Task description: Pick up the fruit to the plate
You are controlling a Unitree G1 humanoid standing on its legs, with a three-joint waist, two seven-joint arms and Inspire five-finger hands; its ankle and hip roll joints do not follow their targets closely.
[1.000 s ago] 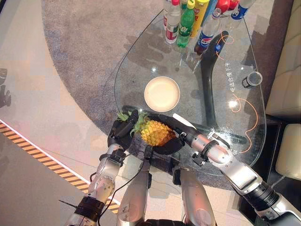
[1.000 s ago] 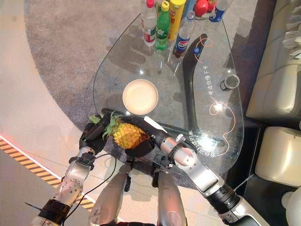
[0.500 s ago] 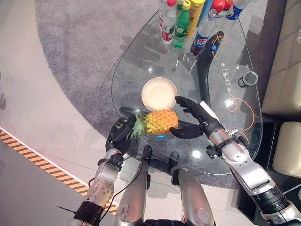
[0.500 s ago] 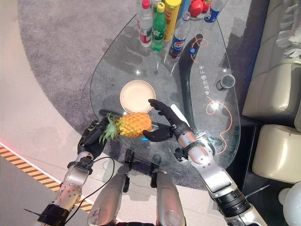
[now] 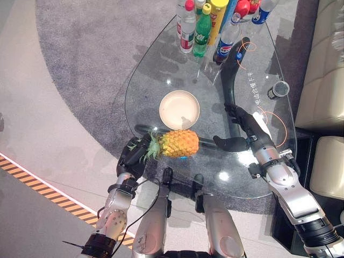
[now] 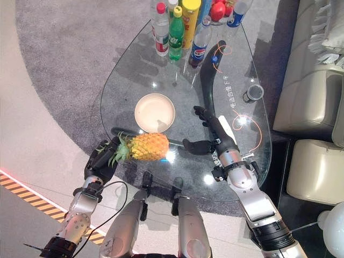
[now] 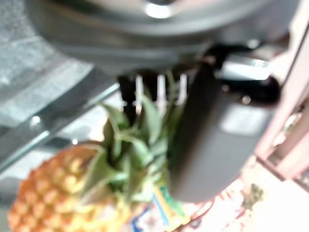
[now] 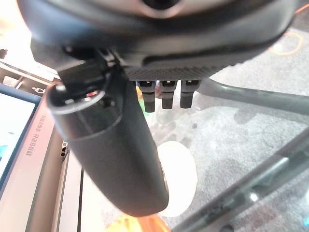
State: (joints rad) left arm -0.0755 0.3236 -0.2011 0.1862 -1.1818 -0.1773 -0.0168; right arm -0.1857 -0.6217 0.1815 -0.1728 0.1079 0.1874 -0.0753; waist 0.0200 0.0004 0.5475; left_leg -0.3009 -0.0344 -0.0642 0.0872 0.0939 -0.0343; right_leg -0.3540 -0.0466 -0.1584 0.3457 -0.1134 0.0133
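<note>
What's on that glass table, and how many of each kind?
Pineapple: 1, held at its leafy end by the left hand
Plate: 1
Small dark can: 1
Bottles: 5 that can be told apart at the far end; others there are cut off and cannot be counted
Total: 8, at least

Two silver-grey jointed arms end in dark hands: the left hand (image 5: 130,157) all black, the right hand (image 5: 244,129) bearing a white back panel.
</note>
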